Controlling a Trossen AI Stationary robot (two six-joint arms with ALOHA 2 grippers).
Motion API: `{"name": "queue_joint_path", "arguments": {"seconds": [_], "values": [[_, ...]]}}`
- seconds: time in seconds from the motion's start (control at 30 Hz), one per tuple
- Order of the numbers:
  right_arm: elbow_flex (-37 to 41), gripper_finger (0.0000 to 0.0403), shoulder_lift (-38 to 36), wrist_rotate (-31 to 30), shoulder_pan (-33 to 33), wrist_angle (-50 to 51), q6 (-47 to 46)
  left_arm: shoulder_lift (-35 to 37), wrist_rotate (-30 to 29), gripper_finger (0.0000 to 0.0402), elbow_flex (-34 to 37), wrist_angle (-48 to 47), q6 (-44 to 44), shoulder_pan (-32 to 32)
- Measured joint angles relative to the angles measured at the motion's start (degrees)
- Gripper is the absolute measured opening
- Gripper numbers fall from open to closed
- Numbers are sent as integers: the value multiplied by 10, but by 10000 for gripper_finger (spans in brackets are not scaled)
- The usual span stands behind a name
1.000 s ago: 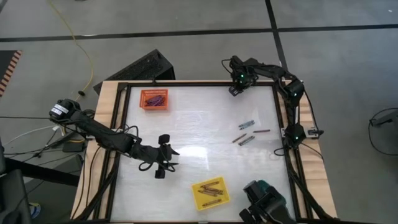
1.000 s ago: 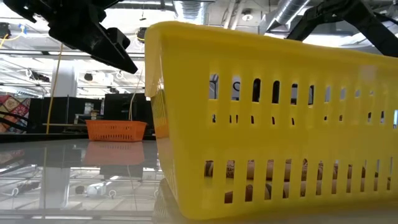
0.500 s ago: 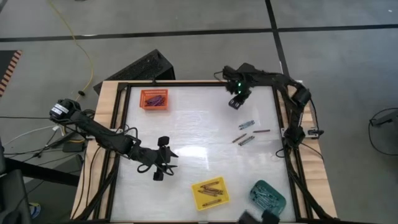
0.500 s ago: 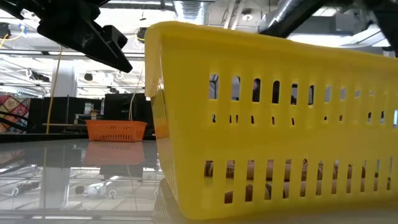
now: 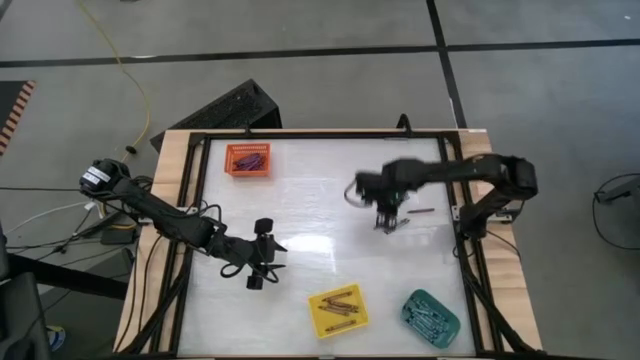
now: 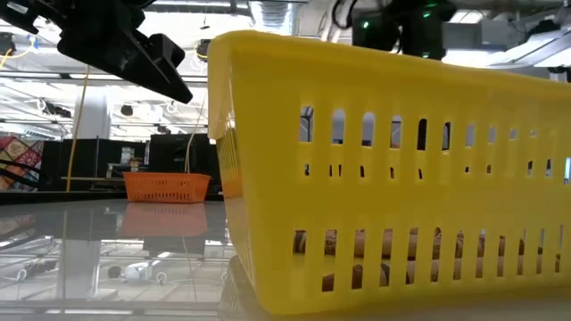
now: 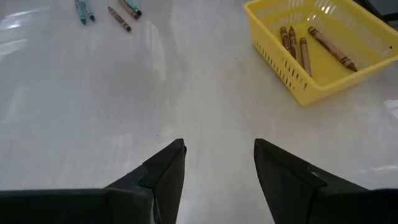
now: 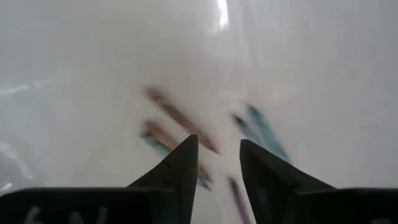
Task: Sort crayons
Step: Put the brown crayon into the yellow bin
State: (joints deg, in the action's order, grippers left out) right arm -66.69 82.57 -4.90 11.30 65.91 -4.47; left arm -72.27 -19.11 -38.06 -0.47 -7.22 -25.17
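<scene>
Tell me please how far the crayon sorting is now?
Partly done. Crayons already lie in the orange tray, the yellow tray and the teal tray. In hand: the right gripper, fingers open, hangs over the loose crayons on the table, gripping none yet. Those few remain. The left gripper waits open.

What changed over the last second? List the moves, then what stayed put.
The right gripper swung from the table's far edge down over the loose crayons at the right side; its fingers stand apart and hold nothing. A dark shape that covered the teal tray is gone. The left gripper, the orange tray, the yellow tray and the loose crayons stayed put.
</scene>
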Motion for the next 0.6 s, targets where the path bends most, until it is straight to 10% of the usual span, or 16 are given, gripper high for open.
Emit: {"name": "queue_joint_path", "arguments": {"seconds": [0.23,0.6], "values": [[61,128,-8,-84,-120,-59,-5,0,-3,181,0,18,21,0],[60,122,45,-72,-103,-66,10,0,-7,181,0,18,15,1]]}}
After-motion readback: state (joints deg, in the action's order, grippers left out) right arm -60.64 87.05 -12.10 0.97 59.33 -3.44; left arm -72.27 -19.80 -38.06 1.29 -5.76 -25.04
